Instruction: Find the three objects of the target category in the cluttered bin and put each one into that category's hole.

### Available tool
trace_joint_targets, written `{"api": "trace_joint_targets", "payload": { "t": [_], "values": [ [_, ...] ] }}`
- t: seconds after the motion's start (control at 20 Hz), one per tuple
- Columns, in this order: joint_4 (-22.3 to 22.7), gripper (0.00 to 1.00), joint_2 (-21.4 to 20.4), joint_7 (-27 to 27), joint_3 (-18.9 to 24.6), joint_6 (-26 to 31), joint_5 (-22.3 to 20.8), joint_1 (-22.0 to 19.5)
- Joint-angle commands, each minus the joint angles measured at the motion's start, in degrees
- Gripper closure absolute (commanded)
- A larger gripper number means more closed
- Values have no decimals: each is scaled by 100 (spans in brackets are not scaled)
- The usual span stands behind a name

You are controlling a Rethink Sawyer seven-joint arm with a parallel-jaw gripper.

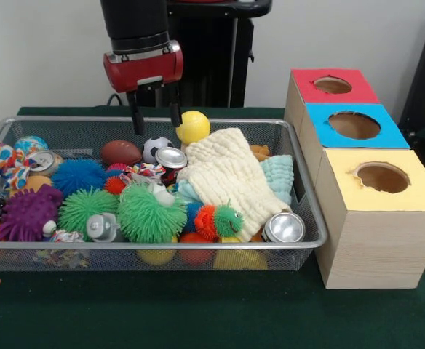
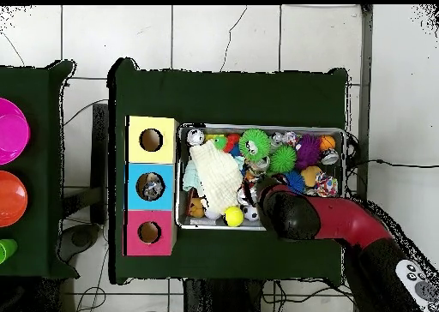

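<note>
No text, label, brand, number or sign is legible anywhere, including on the crushed silvery cans (image 1: 284,227) inside the large silver wire-mesh bin (image 1: 311,207).

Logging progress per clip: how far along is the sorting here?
Possibly one done: something silvery shows inside the blue-topped wooden box's round hole. Nothing in hand: the red gripper hangs over the silver wire-mesh bin, fingers open and empty. Left: a wrinkled silvery-white printed piece near the front rim, and seemingly another mid-bin.
</note>
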Motion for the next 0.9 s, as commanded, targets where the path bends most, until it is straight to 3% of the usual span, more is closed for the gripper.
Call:
{"api": "trace_joint_targets", "payload": {
  "t": [0.05,0.3,0.9],
  "values": [
    [-516,0,-34,740,-593,310,-88,260],
    [-1062,0,195,662,-1144,255,-415,395],
    [-1625,0,472,251,-1409,117,-561,360]
  ]
}}
